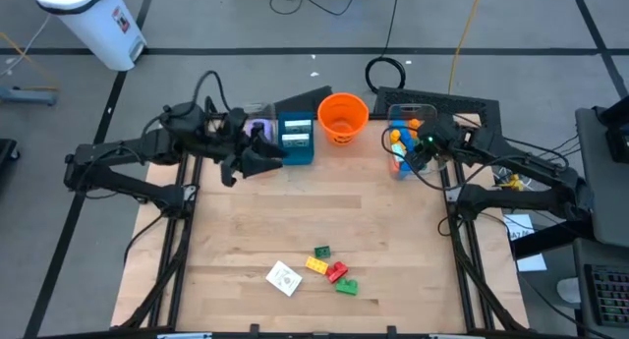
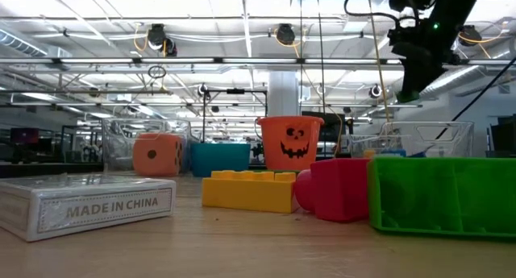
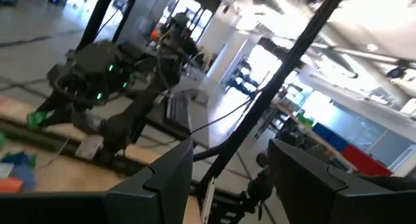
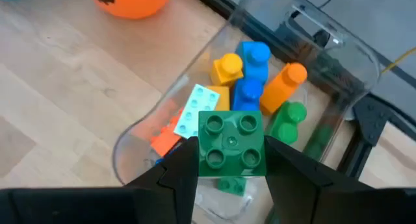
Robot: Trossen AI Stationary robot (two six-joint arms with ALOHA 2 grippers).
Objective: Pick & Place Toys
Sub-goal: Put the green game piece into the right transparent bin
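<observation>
Left gripper (image 1: 263,158) sits at the far edge, raised, next to the teal box (image 1: 296,139) and the clear bin (image 1: 257,123) behind it; its wrist view shows both fingers parted with nothing between them, so jaws released and empty, probably parked out of the way. An orange die (image 2: 156,154) sits inside that left bin in the low view. Orange bucket (image 1: 342,118) stands between the two grippers, well off either jaw. Right gripper (image 4: 231,160) hangs directly over the right clear bin (image 1: 410,115), jaws clamped on a green brick (image 4: 231,144), studs up, pinched on two opposite sides. Below the jaws the bin already holds bricks: yellow, blue, orange, green, a pale studded plate. Likely mid-drop; the held brick looks well inside the bin rim, so a release should land it in, though the pile is near the wall closest to the jaws. Near edge of the table: a white card pack (image 1: 284,278) and four loose bricks (image 1: 332,269), green, yellow, red, green, bunched together with open wood all around, easy approach from above.
</observation>
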